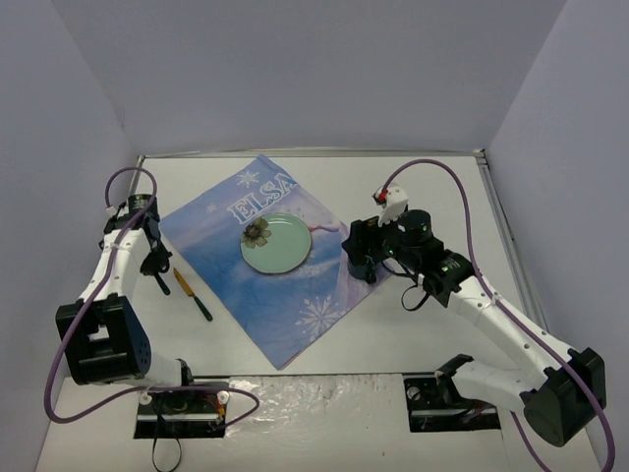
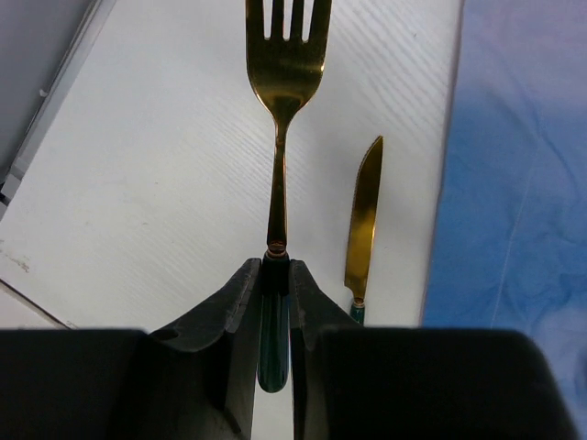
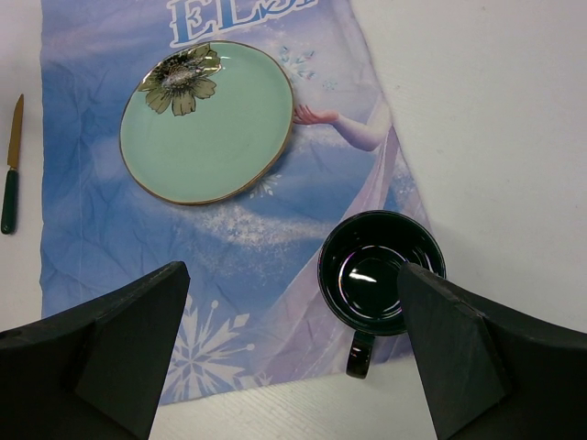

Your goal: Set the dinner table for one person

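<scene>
White walls close round a matte white surface (image 1: pixel 413 324) that runs from my bases to the far edge, with a blue printed cloth (image 1: pixel 295 295) laid cornerwise at its middle. On the cloth sit a pale green plate (image 1: pixel 276 244) and, at 4 o'clock of the plate in my right wrist view, a dark mug (image 3: pixel 381 272) near the cloth's edge. My left end effector (image 2: pixel 275 280) is clenched on the green handle of a gold fork (image 2: pixel 282 73), tines pointing to 12 o'clock; I cannot tell whether the fork touches the surface. A knife (image 2: pixel 364 220) lies on bare surface just beside the fork at 3 o'clock, between fork and cloth. My right end effector (image 3: pixel 292 302) is released, spread wide above the mug and holding nothing. On the left, I judge the risk is the grip. I pinch only the handle, so the long stem could swivel as I lower it and strike the knife or land crooked. On the right, an off-centre descent could clip the mug's rim, tip it, or drag the cloth and shift the plate.
</scene>
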You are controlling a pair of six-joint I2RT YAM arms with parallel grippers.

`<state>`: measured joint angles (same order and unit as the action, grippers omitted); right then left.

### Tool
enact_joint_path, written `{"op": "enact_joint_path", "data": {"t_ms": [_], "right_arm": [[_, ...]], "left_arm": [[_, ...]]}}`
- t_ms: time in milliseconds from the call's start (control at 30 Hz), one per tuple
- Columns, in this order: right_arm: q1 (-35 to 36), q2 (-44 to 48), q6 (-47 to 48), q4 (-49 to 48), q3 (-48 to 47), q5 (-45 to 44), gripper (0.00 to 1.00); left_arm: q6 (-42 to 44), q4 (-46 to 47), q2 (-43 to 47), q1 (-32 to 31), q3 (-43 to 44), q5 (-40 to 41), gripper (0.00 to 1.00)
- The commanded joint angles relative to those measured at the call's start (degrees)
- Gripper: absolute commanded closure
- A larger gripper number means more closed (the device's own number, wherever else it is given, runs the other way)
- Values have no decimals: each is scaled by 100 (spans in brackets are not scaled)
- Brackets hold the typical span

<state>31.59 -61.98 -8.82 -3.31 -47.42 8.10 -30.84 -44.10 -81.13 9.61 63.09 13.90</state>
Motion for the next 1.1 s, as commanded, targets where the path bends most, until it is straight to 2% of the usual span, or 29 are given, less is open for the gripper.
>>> {"op": "enact_joint_path", "data": {"t_ms": [0, 133, 367, 467, 667, 833, 1067], "right_arm": [[49, 130, 97, -337, -160, -141, 6], [61, 119, 126, -333, -144, -152, 6], [66, 119, 110, -328, -214, 63, 6], [58, 98, 91, -328, -259, 189, 6], [55, 45, 167, -319, -386, 517, 6], [58, -25, 144, -310, -461, 544, 6], [57, -179, 133, -232, -616, 627, 6]], "left_arm": [[421, 77, -73, -5, -22, 10, 100], [1210, 758, -127, -127, 83, -525, 100], [3193, 1159, -1018, -795, 1348, -989, 100], [3727, 1235, -1567, -1107, 1990, -1320, 100], [4885, 1230, -2644, -1392, 3119, -1886, 100], [5833, 689, -3687, -1609, 4089, -1979, 100], [6605, 433, -4224, -1688, 4496, -2217, 100]]}}
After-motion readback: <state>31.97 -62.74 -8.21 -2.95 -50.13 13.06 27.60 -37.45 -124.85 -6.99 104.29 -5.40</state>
